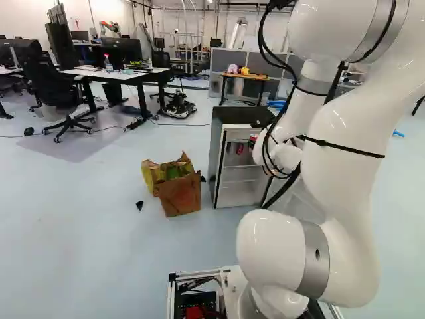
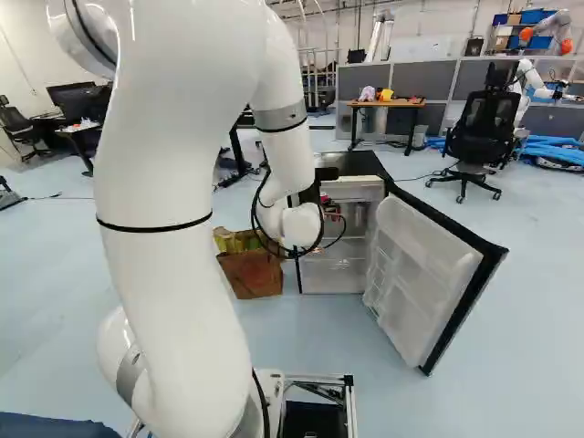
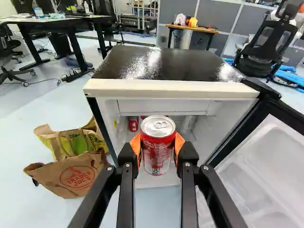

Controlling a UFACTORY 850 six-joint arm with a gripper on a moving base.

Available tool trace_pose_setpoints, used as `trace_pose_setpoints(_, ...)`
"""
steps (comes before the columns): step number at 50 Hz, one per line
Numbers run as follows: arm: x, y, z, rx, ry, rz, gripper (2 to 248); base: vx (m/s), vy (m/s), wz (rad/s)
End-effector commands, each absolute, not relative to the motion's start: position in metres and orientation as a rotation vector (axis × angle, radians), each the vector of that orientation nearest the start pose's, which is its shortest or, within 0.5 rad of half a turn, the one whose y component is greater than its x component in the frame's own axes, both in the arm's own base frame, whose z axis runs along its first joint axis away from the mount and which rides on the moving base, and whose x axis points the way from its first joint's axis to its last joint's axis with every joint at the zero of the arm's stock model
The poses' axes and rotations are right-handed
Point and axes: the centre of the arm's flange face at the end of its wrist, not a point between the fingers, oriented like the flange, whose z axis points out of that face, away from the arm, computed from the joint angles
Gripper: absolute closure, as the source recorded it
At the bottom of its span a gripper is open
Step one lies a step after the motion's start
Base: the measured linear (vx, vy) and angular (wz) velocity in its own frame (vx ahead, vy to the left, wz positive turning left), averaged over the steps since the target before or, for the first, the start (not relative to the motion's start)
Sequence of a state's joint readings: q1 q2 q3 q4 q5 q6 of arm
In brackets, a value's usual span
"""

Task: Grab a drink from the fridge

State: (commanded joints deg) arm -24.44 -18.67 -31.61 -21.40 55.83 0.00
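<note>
In the right base view the dark part of my gripper (image 2: pixel 313 193) shows beside the white wrist, before the open fridge (image 2: pixel 354 163); its fingertips are hidden there. In the wrist view my gripper (image 3: pixel 157 144) is shut on a red drink can (image 3: pixel 158 159), with orange pads pressed against both its sides. The can is upright, its silver lid facing up. Beyond it lies the white inside of the fridge (image 3: pixel 171 89), where another red can (image 3: pixel 133 125) stands. How far the held can is from the shelf, I cannot tell.
The fridge door (image 2: pixel 424 274) stands wide open on the fridge's right. Paper bags (image 1: pixel 180 194) sit on the floor at its left. Farther off are desks (image 1: pixel 126 74), a small wooden table (image 2: pixel 385 104), an office chair (image 2: pixel 480 128) and another robot (image 2: pixel 529 80).
</note>
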Motion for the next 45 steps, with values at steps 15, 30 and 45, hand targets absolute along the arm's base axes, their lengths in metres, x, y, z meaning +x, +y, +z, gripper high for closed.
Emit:
trace_pose_setpoints(15, 0.424, -0.161, 0.332, -2.694, 0.006, -1.83, 158, 0.0, 0.0, 0.0)
trace_pose_setpoints(30, 0.429, -0.161, 0.345, -2.697, 0.007, -1.849, 158, 0.0, 0.0, 0.0)
trace_pose_setpoints(45, 0.426, -0.161, 0.359, -2.702, 0.017, -1.866, 158, 0.0, 0.0, 0.0)
